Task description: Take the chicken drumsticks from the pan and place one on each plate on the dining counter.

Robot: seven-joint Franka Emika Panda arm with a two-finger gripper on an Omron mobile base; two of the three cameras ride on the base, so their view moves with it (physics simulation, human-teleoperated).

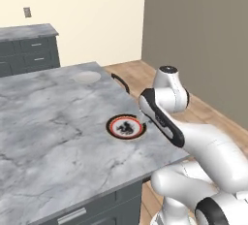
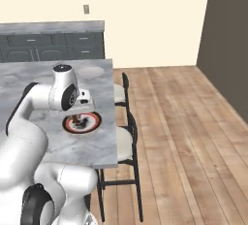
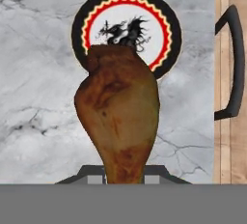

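Observation:
My gripper (image 3: 124,174) is shut on the narrow end of one glossy brown chicken drumstick (image 3: 118,112), which points away from the hand. It hangs over the near rim of the plate (image 3: 126,27) with the black and red border and a dark drawing in its middle. That plate (image 1: 126,127) sits near the right edge of the marble dining counter (image 1: 48,122). In the right base view the gripper (image 2: 77,119) hovers just above the same plate (image 2: 82,122). A plain whitish plate (image 1: 87,77) lies farther back on the counter. The pan is out of view.
Two black chairs with pale seats (image 2: 127,139) stand along the counter's right side; one curved chair back (image 3: 232,59) shows past the counter edge. A wall counter with dark drawers (image 1: 29,44) runs behind. Wooden floor (image 2: 184,132) lies to the right.

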